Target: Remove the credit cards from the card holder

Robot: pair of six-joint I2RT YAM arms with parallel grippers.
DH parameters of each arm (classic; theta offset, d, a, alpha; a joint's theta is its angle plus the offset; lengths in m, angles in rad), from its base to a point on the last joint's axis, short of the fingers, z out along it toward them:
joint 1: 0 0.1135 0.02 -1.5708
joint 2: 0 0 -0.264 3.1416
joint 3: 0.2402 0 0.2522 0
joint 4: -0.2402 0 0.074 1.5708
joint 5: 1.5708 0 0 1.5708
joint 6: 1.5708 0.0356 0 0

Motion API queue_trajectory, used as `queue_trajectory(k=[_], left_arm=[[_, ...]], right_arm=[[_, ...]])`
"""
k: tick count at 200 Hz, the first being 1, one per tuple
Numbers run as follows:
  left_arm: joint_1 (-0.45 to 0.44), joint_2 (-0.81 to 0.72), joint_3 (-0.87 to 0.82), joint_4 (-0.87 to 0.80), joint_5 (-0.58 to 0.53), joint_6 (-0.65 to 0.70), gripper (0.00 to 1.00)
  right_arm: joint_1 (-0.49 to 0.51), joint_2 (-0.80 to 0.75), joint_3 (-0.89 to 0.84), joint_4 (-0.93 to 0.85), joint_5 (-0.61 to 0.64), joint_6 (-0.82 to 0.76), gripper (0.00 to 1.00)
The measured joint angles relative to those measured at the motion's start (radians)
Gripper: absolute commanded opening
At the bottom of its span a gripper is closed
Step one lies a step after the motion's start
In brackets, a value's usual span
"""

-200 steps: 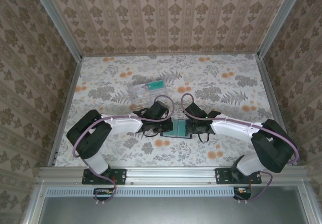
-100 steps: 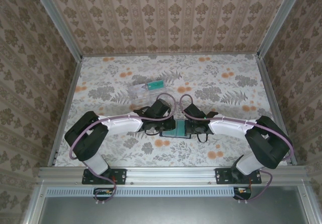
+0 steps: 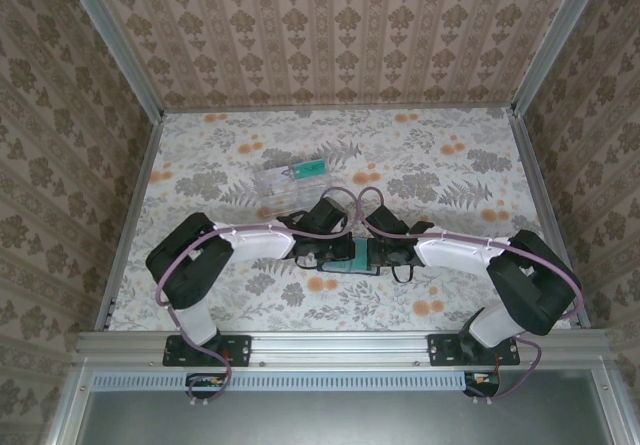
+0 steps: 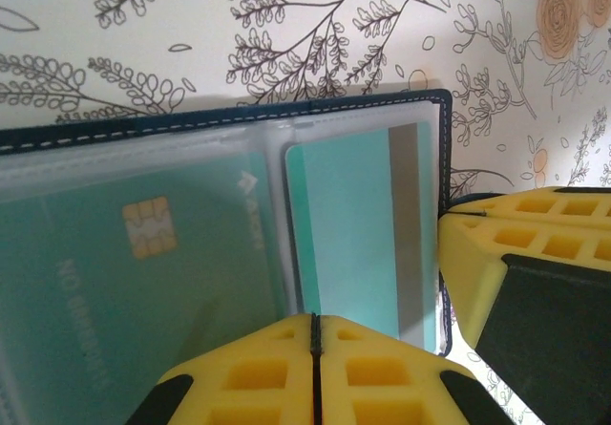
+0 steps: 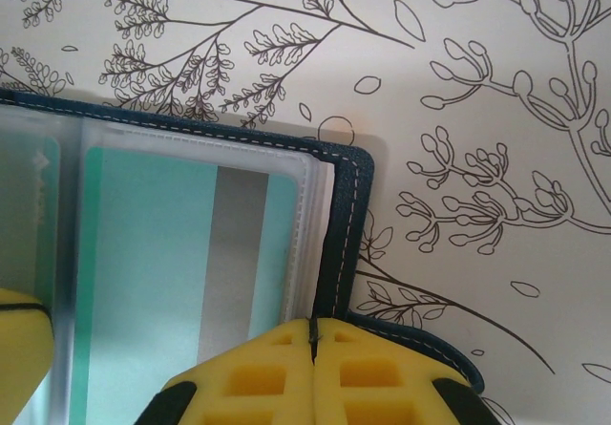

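Right claw [image 5: 313, 337] clamps the card holder [image 5: 345, 217] edge — striped credit card [image 5: 172, 253] inside.

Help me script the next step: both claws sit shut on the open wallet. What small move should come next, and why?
Probably press the shut left claw down on the striped card and drag it slightly toward the mouth of its clear sleeve. The card lies fully inside that sleeve, and the shut right claw sits on the card holder's navy border, apparently pinning it.
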Motion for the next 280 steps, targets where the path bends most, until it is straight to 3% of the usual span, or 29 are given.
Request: queue_trajectory(k=[62,119,168,280], left_arm=[[0.000,-0.004,0.001,-0.021,-0.021,0.001,0.09],[0.043,-0.146,-0.040,-0.054,-0.060,0.041,0.09],[0.065,-0.116,-0.125,-0.037,-0.062,0.045,0.08],[0.066,-0.109,-0.140,0.028,-0.055,0.029,0.08]], right_arm=[[0.005,0.013,0.015,-0.001,-0.001,-0.001,0.09],[0.007,0.013,0.025,-0.016,0.000,-0.008,0.09],[0.021,0.012,0.049,-0.046,0.000,-0.011,0.09],[0.042,0.050,0.068,-0.057,0.003,-0.011,0.09]])
